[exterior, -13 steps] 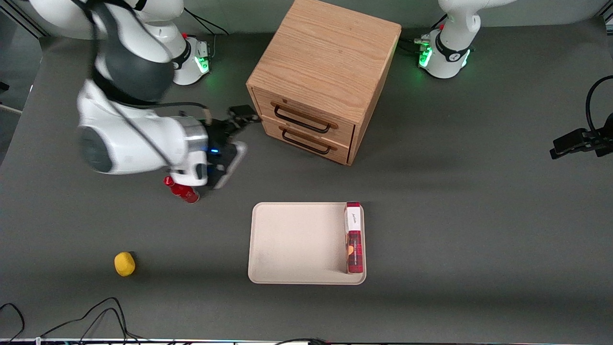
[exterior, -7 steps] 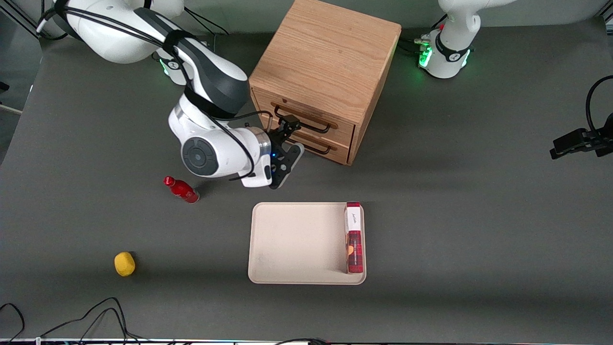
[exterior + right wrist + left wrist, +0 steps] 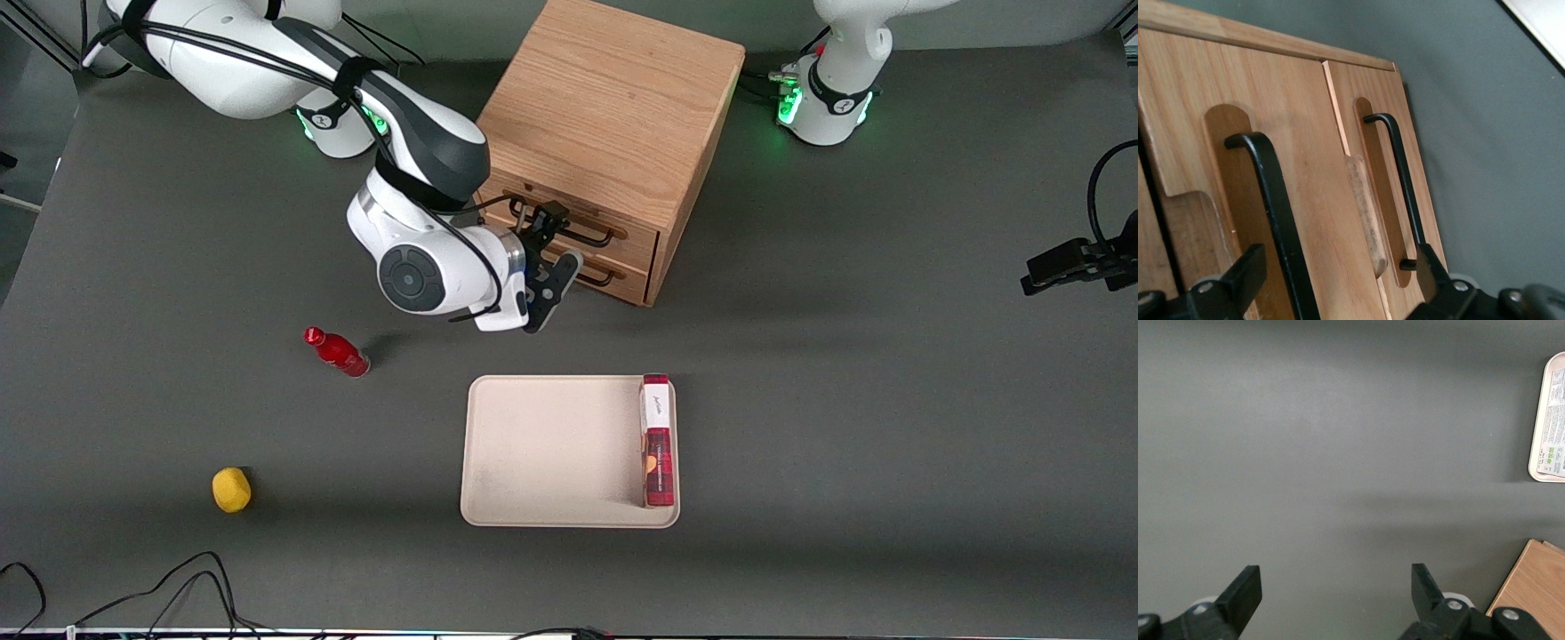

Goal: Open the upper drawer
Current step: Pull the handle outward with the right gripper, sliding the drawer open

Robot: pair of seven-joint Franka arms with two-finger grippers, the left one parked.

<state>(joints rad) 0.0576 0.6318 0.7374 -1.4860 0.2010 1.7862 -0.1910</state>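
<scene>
Lemon (image 3: 231, 490): on the worktop (image 3: 889, 400), nearest the front camera, toward the working arm's end.
Tray (image 3: 533, 444): carries a red box (image 3: 657, 442) along one edge.
Red bottle (image 3: 337, 352): lying near the working arm.
End effector (image 3: 553, 249): in front of the cabinet (image 3: 613, 107), fingers spread wide, gripping nothing; the wrist view shows a black handle (image 3: 1275, 220) passing between them.
Upper drawer (image 3: 569, 216): shut, above the lower drawer (image 3: 613, 277).
Handling: likely stiff, light-sliding wood; take hold mid-handle on the thin, possibly slippery wire.

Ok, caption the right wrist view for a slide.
Open gripper straddling the upper drawer handle, lower drawer alongside, both shut.
</scene>
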